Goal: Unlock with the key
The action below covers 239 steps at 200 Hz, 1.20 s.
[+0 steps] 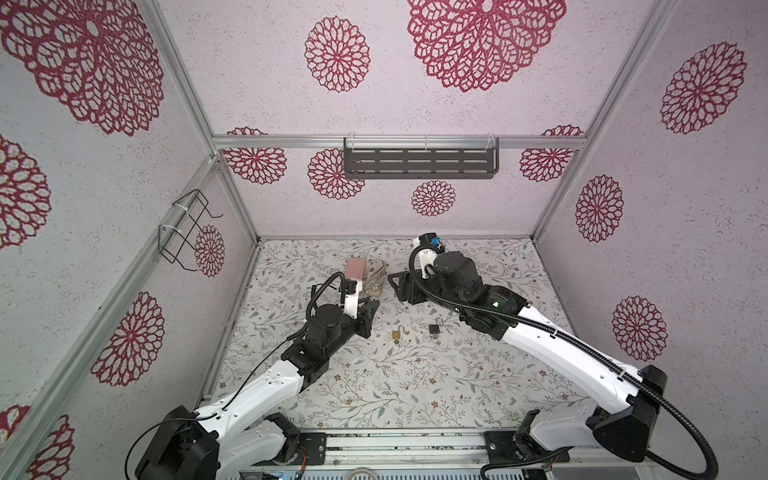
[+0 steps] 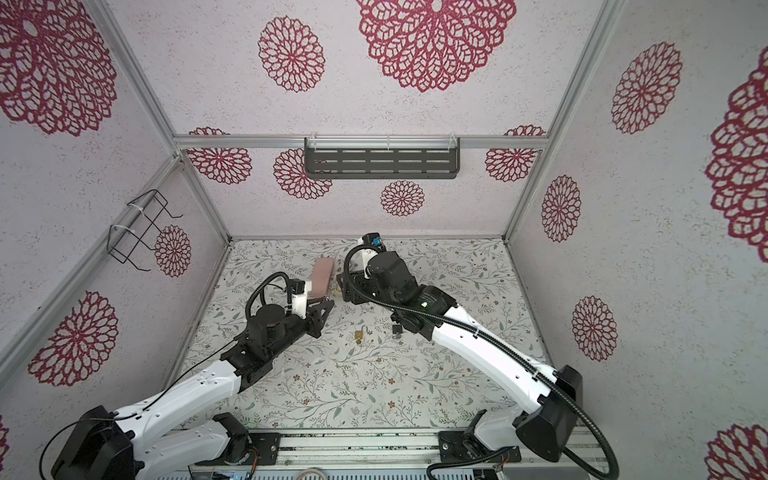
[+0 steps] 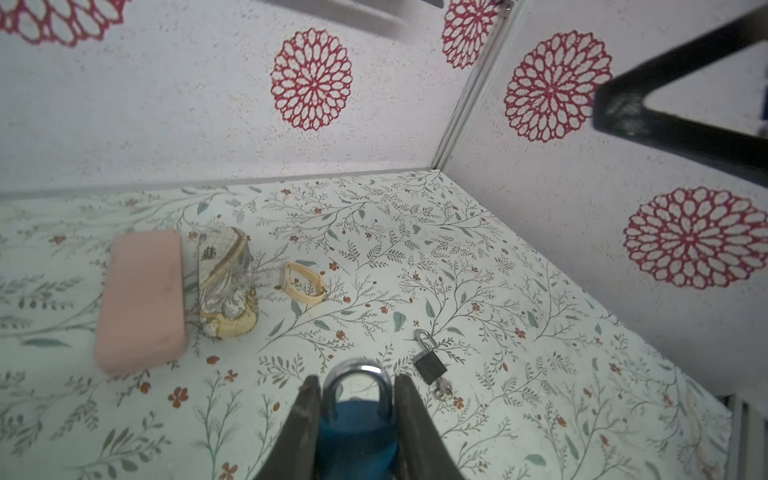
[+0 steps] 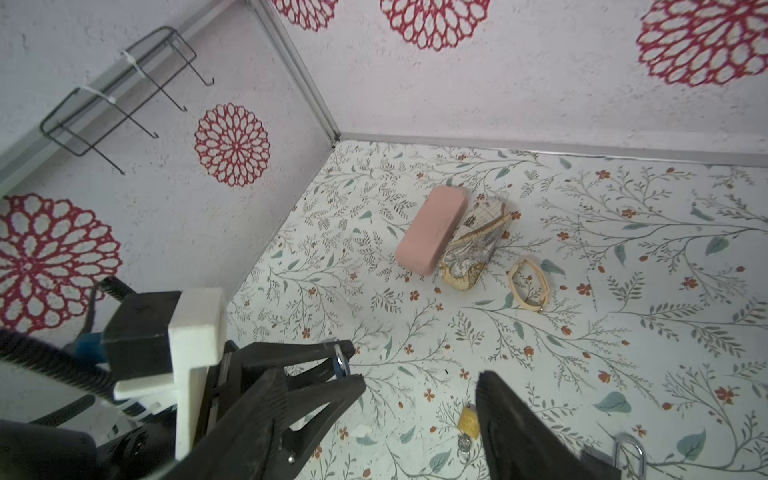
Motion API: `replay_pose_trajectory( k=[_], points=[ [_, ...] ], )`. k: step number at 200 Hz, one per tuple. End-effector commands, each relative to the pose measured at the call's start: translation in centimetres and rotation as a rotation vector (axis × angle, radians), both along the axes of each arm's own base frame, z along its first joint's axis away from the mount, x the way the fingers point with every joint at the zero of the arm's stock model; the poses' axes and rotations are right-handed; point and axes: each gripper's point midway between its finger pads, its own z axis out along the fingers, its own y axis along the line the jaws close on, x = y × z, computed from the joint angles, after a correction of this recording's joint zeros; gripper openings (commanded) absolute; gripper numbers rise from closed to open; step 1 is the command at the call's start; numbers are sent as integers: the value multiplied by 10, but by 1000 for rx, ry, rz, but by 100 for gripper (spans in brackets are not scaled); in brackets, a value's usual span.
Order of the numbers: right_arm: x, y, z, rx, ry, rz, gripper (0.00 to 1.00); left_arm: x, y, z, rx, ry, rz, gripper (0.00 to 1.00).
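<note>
left gripper (image 3: 355, 384) clamps smooth blue padlock (image 3: 353, 436), arched steel shackle (image 3: 358, 365) | right gripper (image 1: 394, 286) jaws apart | tabletop: one brass padlock (image 1: 397, 333), one black padlock (image 3: 430, 368)

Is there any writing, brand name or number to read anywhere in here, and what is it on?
None can be read.
Too small: the label on the right arm.
Blurred: the pouch print.
No legible marks: blue padlock, black padlock, brass padlock.

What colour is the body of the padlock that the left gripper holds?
Blue. The padlock shows best in the left wrist view.
</note>
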Motion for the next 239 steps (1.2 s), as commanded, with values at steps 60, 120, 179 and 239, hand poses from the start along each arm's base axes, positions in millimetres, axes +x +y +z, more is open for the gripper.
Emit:
replay_pose_trajectory(
  k=[60,120,179,239],
  points=[
    [-3,15,-33,-175,89,102,79,-12,-20,30,101,-331,-122,0],
    [10,18,-47,-246,101,77,79,-14,-22,32,98,-344,-139,0],
    [16,5,-52,-356,86,22,77,-12,-17,32,113,-349,-105,0],
    [3,12,-12,-201,38,72,77,1,-8,42,42,-285,-9,0]
  ],
)
